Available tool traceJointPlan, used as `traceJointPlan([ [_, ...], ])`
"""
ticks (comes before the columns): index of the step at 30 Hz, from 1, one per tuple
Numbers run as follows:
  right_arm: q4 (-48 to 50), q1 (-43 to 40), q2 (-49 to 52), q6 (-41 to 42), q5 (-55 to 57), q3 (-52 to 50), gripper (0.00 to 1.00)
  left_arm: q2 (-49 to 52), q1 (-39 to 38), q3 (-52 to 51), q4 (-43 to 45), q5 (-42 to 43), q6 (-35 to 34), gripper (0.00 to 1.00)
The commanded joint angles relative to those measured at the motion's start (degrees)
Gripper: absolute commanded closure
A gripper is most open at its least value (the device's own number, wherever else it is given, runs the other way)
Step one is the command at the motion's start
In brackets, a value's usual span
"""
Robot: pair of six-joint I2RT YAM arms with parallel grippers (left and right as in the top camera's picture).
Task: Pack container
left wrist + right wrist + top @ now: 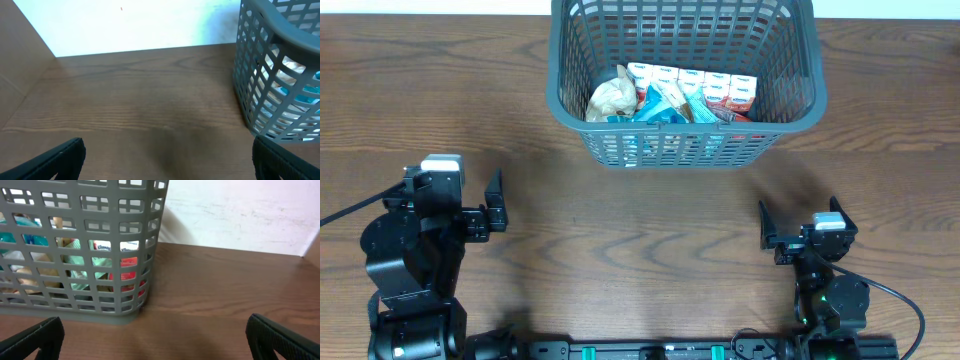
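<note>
The basket (pixel 670 150), long axis left-right, sits far on the bench (pixel 640 250). The left pincer (pixel 494 205) and right pincer (pixel 767 232) are near, wide apart, empty; the right looks slightly nearer.

Grey lattice container (pixel 582 75) upright at table's far edge, holding snack packets.

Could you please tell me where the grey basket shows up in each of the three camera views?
Overhead: the basket sits at top centre, its far edge cut off by the frame.
Left wrist: at the right edge, only one rounded corner showing.
Right wrist: in the upper left, one side wall and a corner in view.
Shared landmark: the brown wooden table it stands on, seen in all three.
</note>
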Motion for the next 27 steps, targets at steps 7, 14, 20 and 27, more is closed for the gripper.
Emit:
traceJointPlan([
  [7, 0.3, 0.0, -0.5, 6.6, 5.3, -0.5, 0.01, -0.2, 0.2, 0.0, 0.1, 1.0, -0.5, 0.01],
  [14, 0.7, -0.3, -0.5, 8.9, 8.9, -0.5, 0.01, -0.2, 0.2, 0.0, 0.1, 1.0, -0.5, 0.01],
  [20, 0.9, -0.3, -0.5, 11.4, 11.6, -0.5, 0.01, -0.2, 0.2, 0.0, 0.1, 1.0, -0.5, 0.01],
  [27, 0.9, -0.6, -0.5, 10.3, 10.0, -0.5, 0.01, -0.2, 0.2, 0.0, 0.1, 1.0, -0.5, 0.01],
])
